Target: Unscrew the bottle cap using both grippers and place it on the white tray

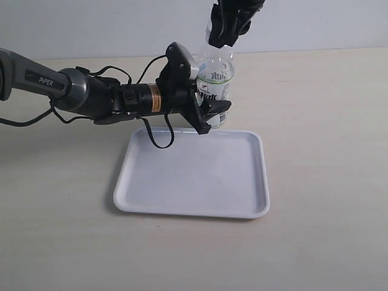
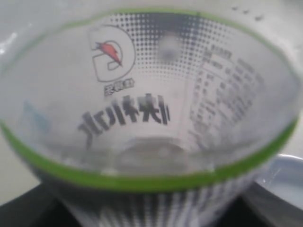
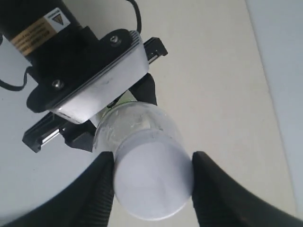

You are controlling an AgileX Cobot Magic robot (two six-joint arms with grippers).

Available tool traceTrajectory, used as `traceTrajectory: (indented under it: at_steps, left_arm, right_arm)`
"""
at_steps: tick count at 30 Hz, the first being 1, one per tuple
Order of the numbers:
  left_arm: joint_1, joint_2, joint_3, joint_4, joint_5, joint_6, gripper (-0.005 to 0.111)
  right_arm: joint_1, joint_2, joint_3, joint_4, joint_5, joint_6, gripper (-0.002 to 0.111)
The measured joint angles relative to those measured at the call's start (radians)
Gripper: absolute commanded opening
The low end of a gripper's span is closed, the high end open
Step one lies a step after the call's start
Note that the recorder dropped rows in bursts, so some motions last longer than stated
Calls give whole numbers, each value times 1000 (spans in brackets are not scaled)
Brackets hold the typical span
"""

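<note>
While the one bottle [image 1: 216,82] stood upright on the pale surface [image 1: 327,151], just beyond the far rim of the single white tray [image 1: 182,194], we counted two end effectors on it. The left end effector [image 1: 211,115] lay sideways at the bottle's lower, labelled body. It had one finger on each side and was clamped on the bottle. The right end effector [image 3: 152,161] hung from above, and its two black fingers [image 3: 99,194] pinched the one bottle cap [image 3: 154,182], which sat on the bottle's neck. The tray lay flat on the surface. The left wrist view gave us mostly the label, close and blurred.
</note>
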Motion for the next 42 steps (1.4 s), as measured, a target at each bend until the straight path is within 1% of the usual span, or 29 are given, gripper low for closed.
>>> traceTrajectory:
  at_steps: [5, 15, 19, 23, 26, 29, 32, 36, 39, 42]
  left_arm:
    - [0, 0, 0, -12, 8, -12, 0]
    - [0, 0, 0, -19, 14, -19, 0]
    - [0, 0, 0, -27, 14, -20, 0]
    - [0, 0, 0, -46, 14, -16, 0]
    - [0, 0, 0, -48, 12, -14, 0]
    - [-1, 0, 0, -64, 8, -13, 0]
    - [-2, 0, 0, -86, 5, -19, 0]
    - [6, 0, 2, -93, -15, -43, 0]
    - [23, 0, 11, -95, -41, -55, 0]
    - [40, 0, 27, -97, -60, -58, 0]
  right_arm:
    - [0, 0, 0, -4, -36, -182, 0]
    - [0, 0, 0, -6, -47, -646, 0]
    - [0, 0, 0, -6, -49, -742, 0]
    - [0, -23, 0, 21, -61, -760, 0]
    - [0, -65, 0, 70, -65, -712, 0]
    - [0, -114, 0, 100, -50, -578, 0]
    - [0, -153, 0, 77, -12, -363, 0]
    - [2, -180, 0, -48, 77, -8, 0]
    - [2, -184, 17, -142, 95, 264, 0]
    - [2, -190, 77, -237, 97, 449, 0]
